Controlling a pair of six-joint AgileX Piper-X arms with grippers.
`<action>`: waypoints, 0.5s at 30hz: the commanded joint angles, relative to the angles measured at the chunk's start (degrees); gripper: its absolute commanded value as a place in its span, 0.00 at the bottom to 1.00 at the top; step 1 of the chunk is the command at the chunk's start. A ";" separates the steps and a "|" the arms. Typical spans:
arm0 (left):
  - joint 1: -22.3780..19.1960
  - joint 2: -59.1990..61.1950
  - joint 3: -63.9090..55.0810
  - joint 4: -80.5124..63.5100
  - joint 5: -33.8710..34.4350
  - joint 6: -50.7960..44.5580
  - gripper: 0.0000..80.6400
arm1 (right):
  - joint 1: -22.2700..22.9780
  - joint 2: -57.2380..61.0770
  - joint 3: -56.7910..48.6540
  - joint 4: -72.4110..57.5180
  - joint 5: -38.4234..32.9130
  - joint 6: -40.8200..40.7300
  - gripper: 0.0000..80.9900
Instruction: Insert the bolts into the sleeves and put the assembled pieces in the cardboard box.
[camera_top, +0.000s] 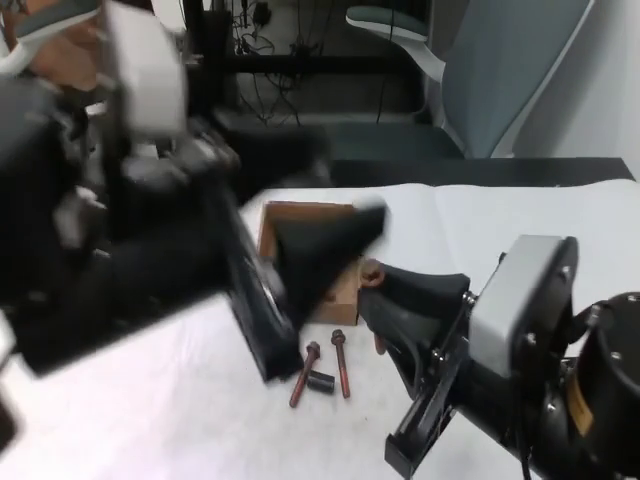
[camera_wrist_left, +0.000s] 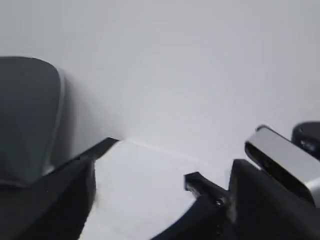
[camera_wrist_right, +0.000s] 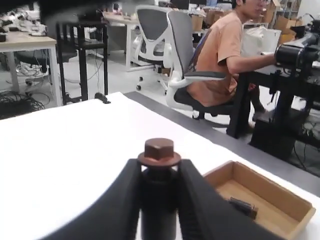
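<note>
My right gripper (camera_wrist_right: 159, 176) is shut on a black sleeve (camera_wrist_right: 159, 200) with a rusty bolt (camera_wrist_right: 159, 152) standing in it, head up. In the high view this right gripper (camera_top: 388, 290) sits just beside the cardboard box (camera_top: 300, 209), the bolt head (camera_top: 372, 272) at its tip. A dark piece (camera_wrist_right: 243, 206) lies inside the box (camera_wrist_right: 280, 192). My left gripper (camera_wrist_left: 150, 162) is open with nothing between its fingers; from above the left gripper (camera_top: 335, 240) hangs over the box. Two loose bolts (camera_top: 303, 372) (camera_top: 341, 362) and a black sleeve (camera_top: 320, 381) lie on the white cloth in front of the box.
A white cloth (camera_top: 500, 215) covers the bench; its dark far edge (camera_top: 480, 170) runs behind the box. A grey office chair (camera_top: 500, 70) stands beyond the bench. The right arm's body (camera_top: 540, 340) fills the near right corner.
</note>
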 joint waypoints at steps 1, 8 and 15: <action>2.45 -5.36 -0.19 6.37 -9.25 0.50 0.82 | -2.29 2.43 -1.46 -0.29 0.54 2.91 0.01; 7.34 -20.31 -0.19 30.60 -19.04 7.85 0.02 | -6.83 16.17 -12.46 5.73 -2.68 3.10 0.01; 8.08 -34.79 -0.10 40.06 -27.92 10.44 0.02 | -10.84 33.13 -29.17 15.35 -2.18 2.53 0.01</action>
